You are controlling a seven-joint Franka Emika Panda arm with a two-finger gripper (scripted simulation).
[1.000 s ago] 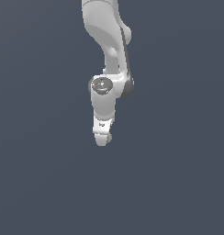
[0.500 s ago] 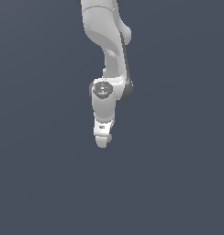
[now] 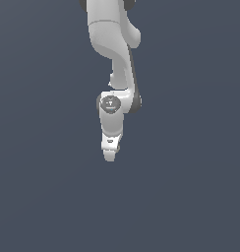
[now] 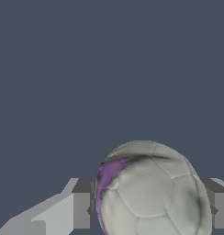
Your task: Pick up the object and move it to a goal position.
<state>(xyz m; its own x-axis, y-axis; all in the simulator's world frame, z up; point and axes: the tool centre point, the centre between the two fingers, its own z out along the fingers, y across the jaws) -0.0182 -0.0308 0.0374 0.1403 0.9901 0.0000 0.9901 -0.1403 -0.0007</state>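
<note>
In the wrist view the ball (image 4: 153,193), greyish-white with a purple patch, nearly fills the gap between the two grey fingers (image 4: 81,210). It doesn't touch both pads, so my gripper (image 4: 150,213) isn't yet shut on the ball. In the exterior view the white arm hangs down in the middle of the picture. The gripper (image 3: 109,156) points downward and is seen edge-on. The ball is hidden behind the fingers there.
A plain dark grey-blue surface fills both views around the arm. No other objects, containers or edges show.
The gripper has moved slightly lower in the exterior view and the wrist has turned a little. The arm's overall pose is nearly the same.
</note>
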